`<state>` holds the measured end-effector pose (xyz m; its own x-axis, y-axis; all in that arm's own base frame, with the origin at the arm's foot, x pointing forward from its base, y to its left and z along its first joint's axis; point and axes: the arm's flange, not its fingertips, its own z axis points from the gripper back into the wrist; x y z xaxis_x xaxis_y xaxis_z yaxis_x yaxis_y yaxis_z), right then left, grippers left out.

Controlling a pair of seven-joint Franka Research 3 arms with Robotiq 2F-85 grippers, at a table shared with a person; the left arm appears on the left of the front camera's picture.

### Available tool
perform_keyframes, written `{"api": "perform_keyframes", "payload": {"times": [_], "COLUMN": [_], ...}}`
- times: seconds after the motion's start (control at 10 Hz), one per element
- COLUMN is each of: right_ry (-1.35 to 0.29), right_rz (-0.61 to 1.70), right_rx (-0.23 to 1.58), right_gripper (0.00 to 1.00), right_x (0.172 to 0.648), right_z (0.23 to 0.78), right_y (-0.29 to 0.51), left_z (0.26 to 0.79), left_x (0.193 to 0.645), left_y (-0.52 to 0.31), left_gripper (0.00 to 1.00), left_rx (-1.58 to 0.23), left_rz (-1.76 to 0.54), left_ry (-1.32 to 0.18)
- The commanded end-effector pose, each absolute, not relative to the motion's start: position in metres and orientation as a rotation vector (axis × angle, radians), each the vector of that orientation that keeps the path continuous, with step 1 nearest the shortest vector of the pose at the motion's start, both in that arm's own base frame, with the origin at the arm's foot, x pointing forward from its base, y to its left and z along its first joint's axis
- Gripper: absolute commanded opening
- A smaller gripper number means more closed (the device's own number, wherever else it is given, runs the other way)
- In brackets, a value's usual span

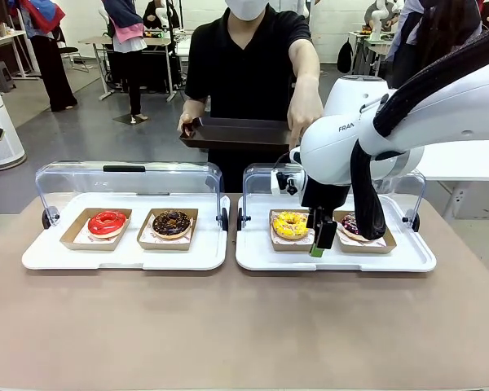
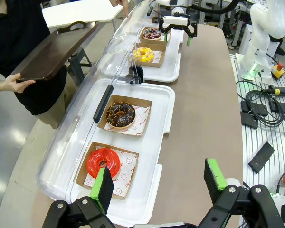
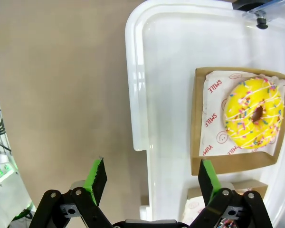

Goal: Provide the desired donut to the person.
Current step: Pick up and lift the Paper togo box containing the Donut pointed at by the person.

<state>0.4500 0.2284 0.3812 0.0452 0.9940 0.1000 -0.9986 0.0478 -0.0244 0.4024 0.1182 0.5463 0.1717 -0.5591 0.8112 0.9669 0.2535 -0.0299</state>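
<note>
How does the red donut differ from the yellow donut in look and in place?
Glaze: the red donut is plain glossy red, while the yellow donut carries white stripes and coloured sprinkles. Place: the red donut lies on the left white tray, and the yellow donut lies on the right white tray. Both are rings lying flat in brown cardboard boxes.

"FRAN": dark letters on white housing of right arm [image 1: 350, 134], rest of word hidden.

"SMILE": red print, sideways, on paper liner [image 3: 213, 118] under yellow donut [image 3: 254, 114], near liner's upper corner.

"YUM": red print along same liner's edge, near lower corner, further letters unclear. Small red smiley sign between the two words.

Liner [image 2: 142, 116] beneath chocolate donut [image 2: 121, 114]: red print near its edge, too small to read.
</note>
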Motion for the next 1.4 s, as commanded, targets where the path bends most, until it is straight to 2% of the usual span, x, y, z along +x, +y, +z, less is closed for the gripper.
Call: {"api": "perform_keyframes", "payload": {"times": [0.0,1.3], "right_ry": [-0.088,-0.109], "right_rz": [1.535,1.560], "right_rx": [0.057,0.004], "right_gripper": [1.00,1.00], "right_x": [0.452,0.497], "right_z": [0.378,0.331], "right_y": [0.227,0.214], "left_z": [0.547,0.547], "left_x": [0.402,0.402], "left_y": [0.118,0.118], "left_gripper": [1.00,1.00], "left_rx": [-0.652,-0.652], "left_rz": [-1.193,-1.193], "left_ry": [-0.796,-0.796]}}
